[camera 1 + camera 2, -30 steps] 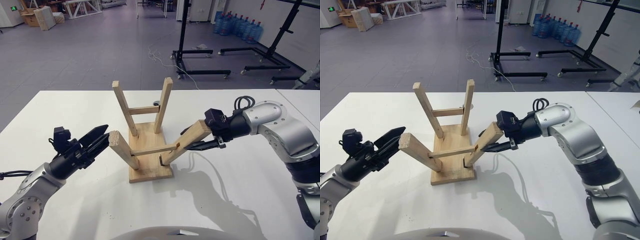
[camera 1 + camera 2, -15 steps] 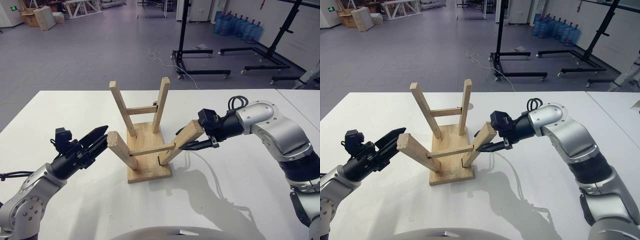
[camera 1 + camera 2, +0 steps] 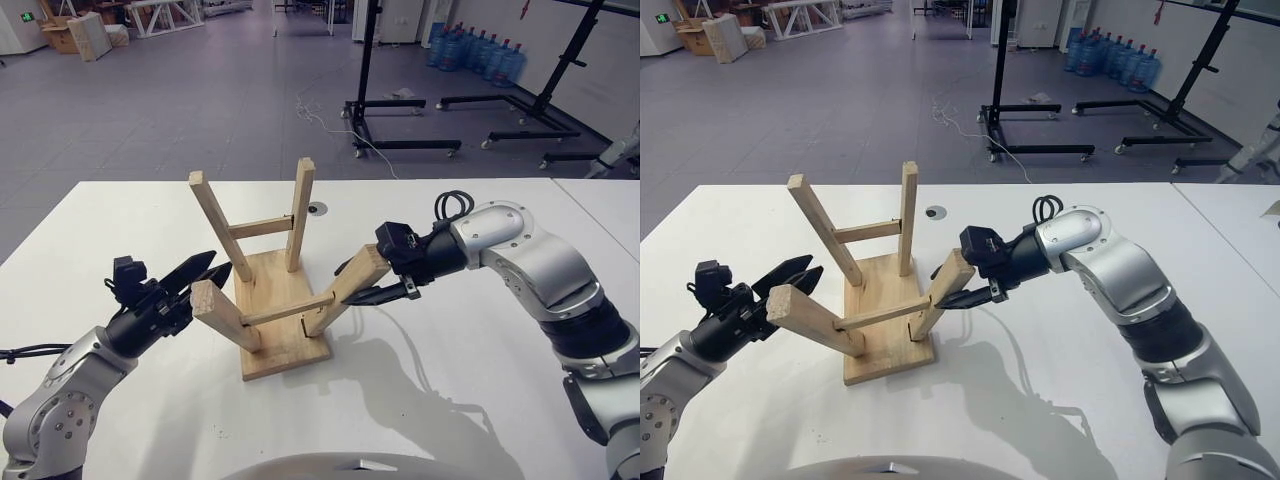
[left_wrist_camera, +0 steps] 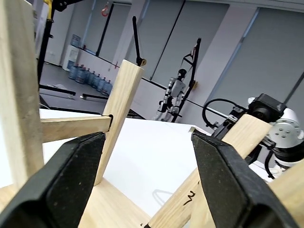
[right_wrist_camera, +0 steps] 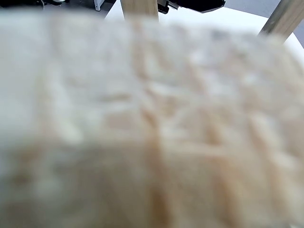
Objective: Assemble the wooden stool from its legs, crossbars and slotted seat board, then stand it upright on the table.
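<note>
Pale, square-cut wooden stool (image 3: 287, 338) sits inverted at frame centre on the white table (image 3: 460, 390), seat board flat, four legs splayed upward. Right gripper (image 3: 360, 281) clamped on right front leg (image 3: 340, 295). Left gripper (image 3: 217, 264) fingers apart, just beside left front leg (image 3: 222, 314).

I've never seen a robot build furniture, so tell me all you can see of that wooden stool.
The stool is pale bare wood and rests upside down: its seat board lies flat on the white table, with four splayed legs pointing up, joined in pairs by two thin crossbars. It looks assembled but not yet turned upright. The right gripper clasps the near right leg's top. The open left gripper sits by the near left leg's top; contact is unclear.
</note>
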### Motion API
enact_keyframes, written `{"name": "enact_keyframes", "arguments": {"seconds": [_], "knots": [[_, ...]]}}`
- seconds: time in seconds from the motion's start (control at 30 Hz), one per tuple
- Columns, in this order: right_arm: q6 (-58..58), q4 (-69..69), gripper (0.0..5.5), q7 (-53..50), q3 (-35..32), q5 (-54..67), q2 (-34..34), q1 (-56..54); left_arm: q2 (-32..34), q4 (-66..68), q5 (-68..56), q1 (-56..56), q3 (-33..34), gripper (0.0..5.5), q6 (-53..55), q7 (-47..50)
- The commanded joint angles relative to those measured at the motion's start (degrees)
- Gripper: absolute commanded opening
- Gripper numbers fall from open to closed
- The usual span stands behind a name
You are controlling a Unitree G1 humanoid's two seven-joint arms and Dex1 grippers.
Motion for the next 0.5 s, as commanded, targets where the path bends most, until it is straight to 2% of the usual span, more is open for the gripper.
{"name": "enact_keyframes", "arguments": {"seconds": [0.03, 0.13, 0.17, 0.4, 0.5], "knots": [[1.3, 0.8, 2.04, -3.9, 1.3, -3.8, 0.3, -0.8, 0.3, 1.8, 1.9, 1.8, 0.2, 3.31, -0.1, -0.4], [1.3, 0.2, 2.04, -4.1, 1.0, -3.1, 0.5, -0.9, -0.4, 2.0, 2.4, 2.2, -0.3, 3.31, -0.4, -0.7], [1.3, -0.1, 2.44, -3.8, 1.0, -2.8, 0.4, -0.8, -0.5, 2.2, 2.6, 2.2, -0.5, 3.31, -0.5, -0.7], [2.2, -1.4, 3.66, -1.5, -2.5, 2.0, -0.1, 1.2, -0.3, 3.3, 3.1, 2.5, 0.1, 3.31, -0.4, -1.3], [3.6, -0.5, 3.98, -3.2, -8.0, 5.3, -0.6, 3.6, -0.3, 3.7, 3.3, 2.4, 0.3, 3.31, -0.3, -1.1]]}}
